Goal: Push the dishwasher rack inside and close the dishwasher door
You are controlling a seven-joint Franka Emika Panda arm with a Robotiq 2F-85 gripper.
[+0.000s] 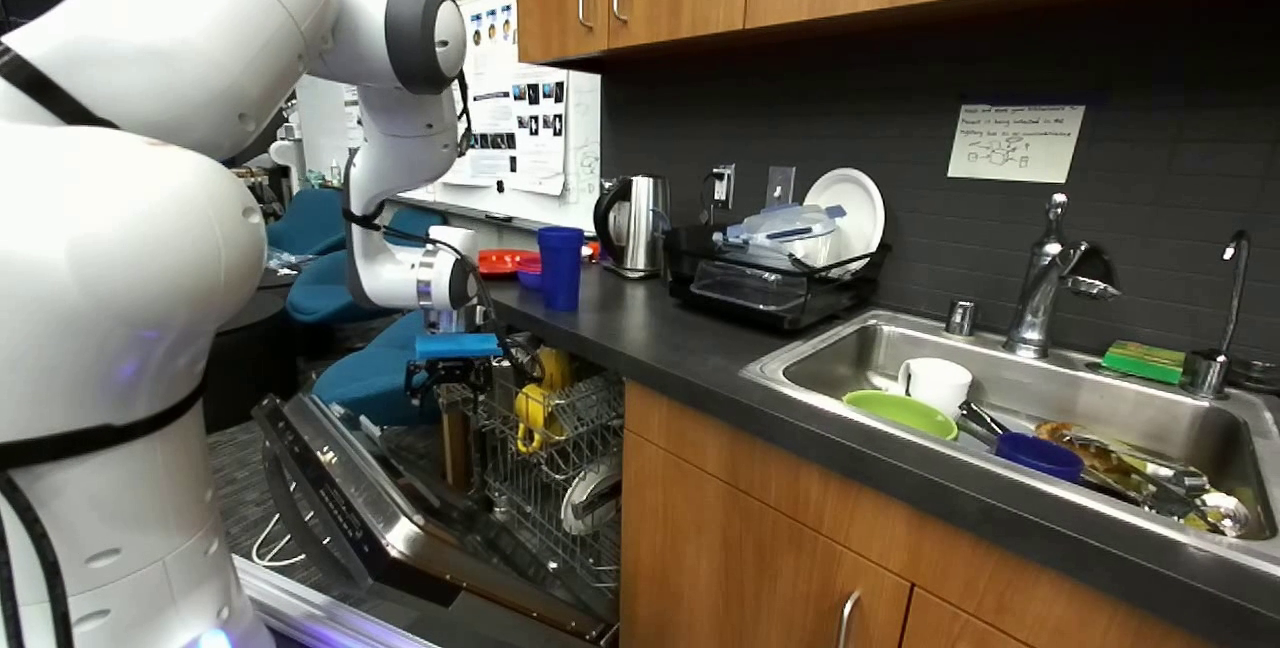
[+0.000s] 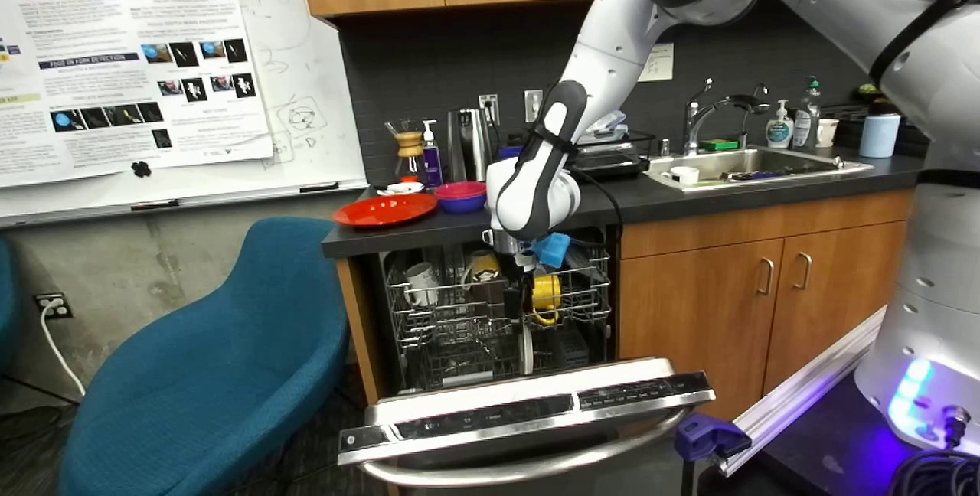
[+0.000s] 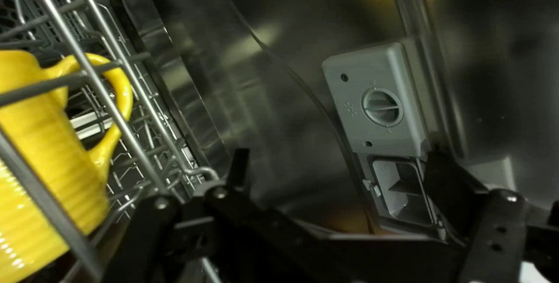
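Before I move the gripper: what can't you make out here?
Contact: in the wrist view the gripper hides part of the dishwasher rack; whether they touch, I can't tell.
Yellow mug: cut off by the wrist view's left edge, and crossed by rack wires.
Dishwasher door: lower part cut off by the bottom edge of an exterior view.
Wall note: handwriting too small to read reliably in an exterior view.

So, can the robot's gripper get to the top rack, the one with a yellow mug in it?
Probably yes: the open gripper looks close beside the top rack, and the tilted-open dishwasher door isn't in between. I can't tell whether they touch.
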